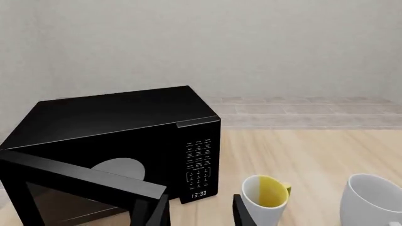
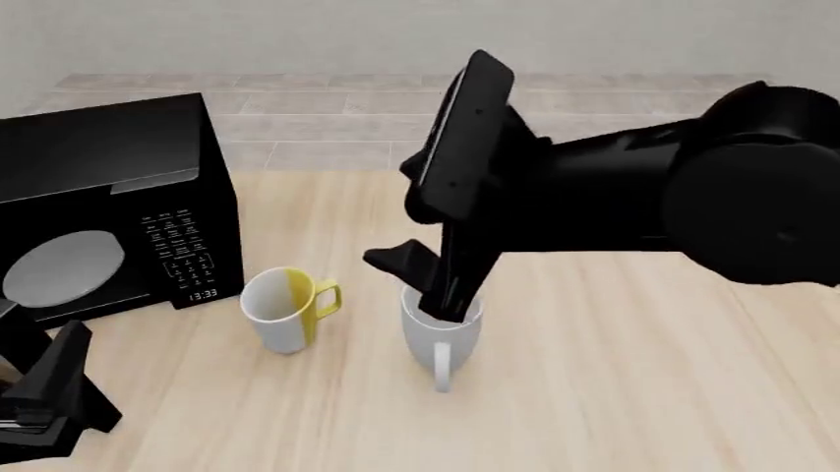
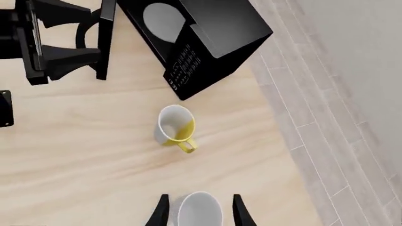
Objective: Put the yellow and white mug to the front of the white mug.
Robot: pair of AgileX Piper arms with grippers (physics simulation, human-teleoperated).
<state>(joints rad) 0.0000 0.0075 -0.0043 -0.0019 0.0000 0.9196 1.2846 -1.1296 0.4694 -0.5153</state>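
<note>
Left of both mugs, a microwave [image 2: 105, 211] stands open.

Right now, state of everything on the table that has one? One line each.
microwave: door open, turntable plate visible inside, display lit.
yellow and white mug: upright, standing free, left of the white mug.
white mug: upright, right hand's fingers hover above it.
left hand: open, holding nothing, near the microwave.
right hand: open above the white mug, not closed on it.
</note>
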